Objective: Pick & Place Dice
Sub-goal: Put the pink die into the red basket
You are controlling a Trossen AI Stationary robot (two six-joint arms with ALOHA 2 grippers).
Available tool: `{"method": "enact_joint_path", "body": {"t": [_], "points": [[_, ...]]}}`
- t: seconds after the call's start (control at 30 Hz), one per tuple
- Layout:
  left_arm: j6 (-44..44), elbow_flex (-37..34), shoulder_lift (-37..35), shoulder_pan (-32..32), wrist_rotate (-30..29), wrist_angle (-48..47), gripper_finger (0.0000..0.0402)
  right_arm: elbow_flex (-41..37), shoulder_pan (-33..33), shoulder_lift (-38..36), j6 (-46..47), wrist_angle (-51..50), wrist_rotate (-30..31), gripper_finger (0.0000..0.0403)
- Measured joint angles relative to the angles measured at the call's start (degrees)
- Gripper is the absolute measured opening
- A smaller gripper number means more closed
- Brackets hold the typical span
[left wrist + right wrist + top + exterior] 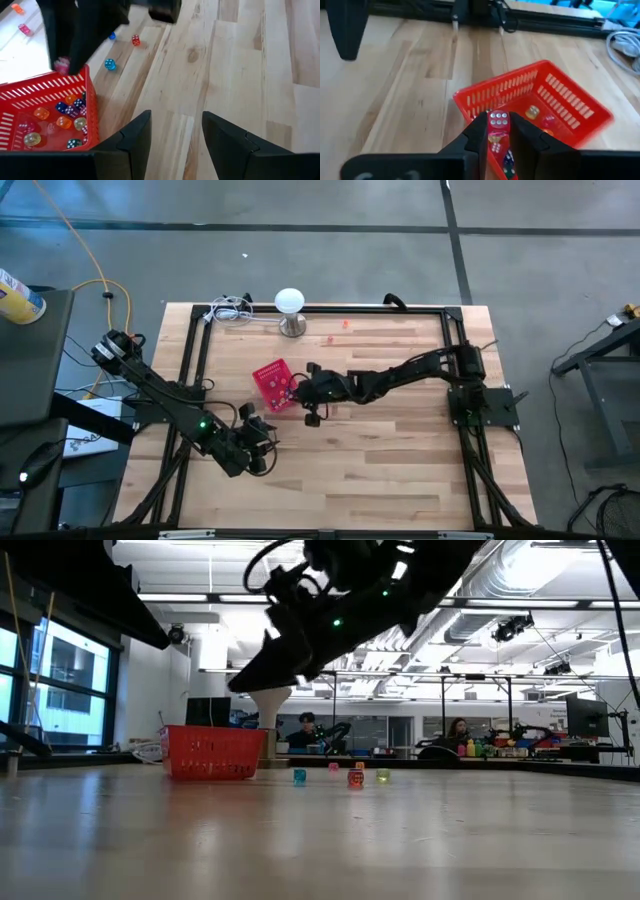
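The right gripper (498, 131) is seen above the near-right rim of the red mesh basket (272, 384), near the middle of the counter (400, 460). A pink die (498, 121) is clamped between its fingers (476, 135), just over the basket's rim. In the left wrist view the same die (62, 64) shows at the tip of the right arm, over the basket's corner.

More dice (60, 120) lie inside the basket: orange, blue, green, yellow and pink ones are made out on its floor. Outside the basket, a light blue die (109, 64), a red die (135, 40) and a darker blue one (112, 35) lie on the counter just right of it, beneath the right arm. Two more, one orange (346, 324) and one pink (329, 338), lie well apart from these near the far edge.

The left gripper (262, 448) is held well above the counter, near and left of the basket, with its fingers (135, 137) apart and nothing between them.

Other things: a white dome lamp on a metal base (289, 310) stands at the far edge, with a coil of white cable (230, 310) just left of it. A black frame (440, 310) runs around the counter. In the low view, people are seated at desks in the room beyond.
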Motion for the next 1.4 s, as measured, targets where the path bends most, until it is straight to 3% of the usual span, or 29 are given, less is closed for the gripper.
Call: {"method": "enact_joint_path", "body": {"t": [0.3, 0.7, 0.83, 1.17, 1.4], "points": [[0.0, 0.0, 0.0, 0.1, 0.0, 0.0, 0.0168, 5.9, 0.0, 5.0, -1.7, -1.4, 0.0, 0.0057], [0.1, 0.0, 0.0, 0.1, 0.0, 0.0, 0.0168, 6.1, 0.0, 5.0, 0.1, -4.6, 0.0, 0.0061], [0.1, 0.0, 0.0, 0.1, 0.0, 0.0, 0.0168, 6.1, 0.0, 5.0, 0.4, -4.9, 1.5, 0.0094], [0.1, 0.0, 0.0, 0.1, 0.0, 0.0, 0.0168, 6.1, 0.0, 5.0, 0.2, -4.8, 3.3, 0.0223], [0.2, 0.0, 0.0, 0.2, -1.3, 0.0, 0.0168, 6.1, -0.2, 5.0, -1.7, -4.2, 8.9, 0.0253]]}}
